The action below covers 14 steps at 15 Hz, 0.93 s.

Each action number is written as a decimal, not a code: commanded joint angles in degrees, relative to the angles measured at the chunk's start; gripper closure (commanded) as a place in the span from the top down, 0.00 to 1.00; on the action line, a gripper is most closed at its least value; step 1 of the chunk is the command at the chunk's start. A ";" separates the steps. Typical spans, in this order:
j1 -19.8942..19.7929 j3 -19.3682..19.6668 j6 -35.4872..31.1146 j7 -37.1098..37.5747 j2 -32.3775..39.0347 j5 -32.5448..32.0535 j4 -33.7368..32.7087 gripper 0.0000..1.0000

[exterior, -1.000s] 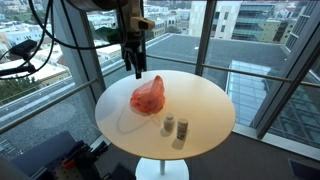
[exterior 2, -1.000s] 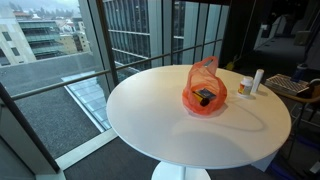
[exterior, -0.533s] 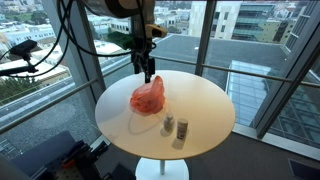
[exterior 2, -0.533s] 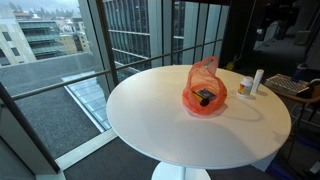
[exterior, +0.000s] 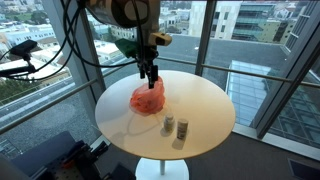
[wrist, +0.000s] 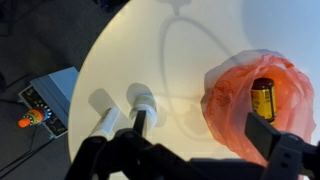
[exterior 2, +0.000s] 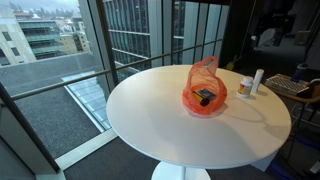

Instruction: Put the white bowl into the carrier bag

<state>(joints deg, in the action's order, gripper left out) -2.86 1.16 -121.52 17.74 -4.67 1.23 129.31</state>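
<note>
Gripper (exterior: 150, 73) is hung high to one side of the bag (exterior: 148, 97), fingers pointed down. In the wrist view the jaws are seen spread wide, with nothing held.

White bowl is not found in any view: not on the table (exterior: 205, 100), not between the jaws. Only a dark jar (wrist: 262, 99) with a yellow label is seen inside the bag, through its open mouth. Whether a bowl lies under the jar cannot be told.

Bag is slumped on the table, mouth turned up toward the gripper. Two small bottles (exterior: 169, 125) are stood upright near the bag but apart from it, toward the table edge, and are not in the way of a straight descent.

Judgement: either the task sentence does not fit this scene, or the bowl is hidden by the bag. Nothing is in hand to be dropped in, so the bowl must be located first. Risk: bag film could be snagged by the fingers if the gripper is lowered.
</note>
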 commanded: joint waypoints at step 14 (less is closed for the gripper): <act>-0.49 2.27 -13.52 -9.44 9.93 -0.96 -0.40 1.00</act>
<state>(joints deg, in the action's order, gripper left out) -3.16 3.08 -131.75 8.70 4.39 -0.21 129.10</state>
